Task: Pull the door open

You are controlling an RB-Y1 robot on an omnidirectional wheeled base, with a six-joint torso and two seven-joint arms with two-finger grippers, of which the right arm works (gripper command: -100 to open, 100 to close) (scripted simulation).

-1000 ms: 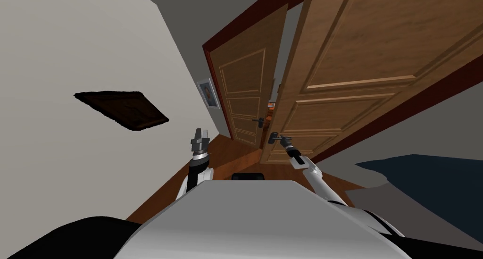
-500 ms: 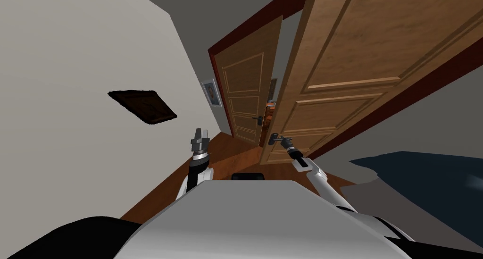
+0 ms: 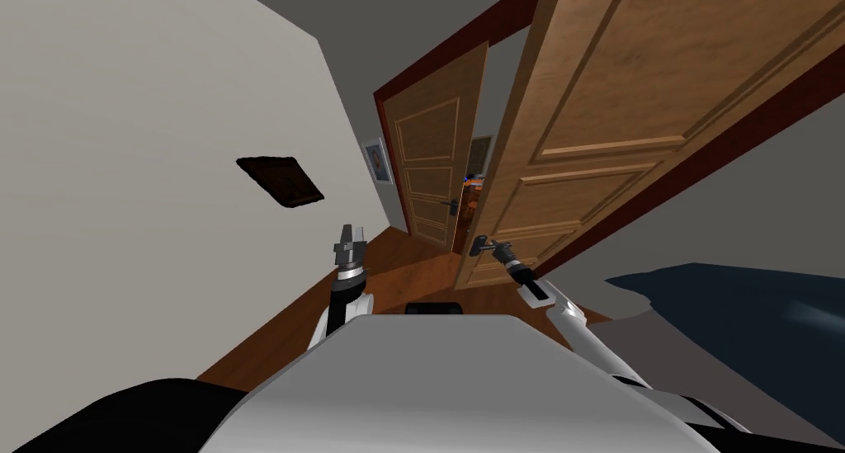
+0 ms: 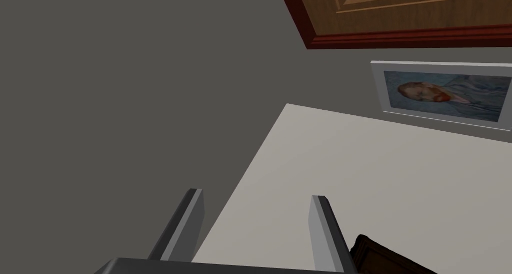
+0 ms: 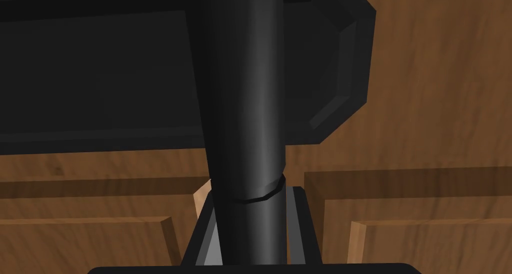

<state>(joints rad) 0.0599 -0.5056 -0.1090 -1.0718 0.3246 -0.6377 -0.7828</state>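
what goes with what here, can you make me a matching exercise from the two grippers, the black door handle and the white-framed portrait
Things
1. right gripper
2. left gripper
3. black cylindrical door handle
4. white-framed portrait picture

Place or state
A. hangs on the dark grey wall
B. open, holding nothing
C. shut on the handle
D. mounted on the brown panelled wooden door

Pairs: 1-C, 2-B, 3-D, 4-A
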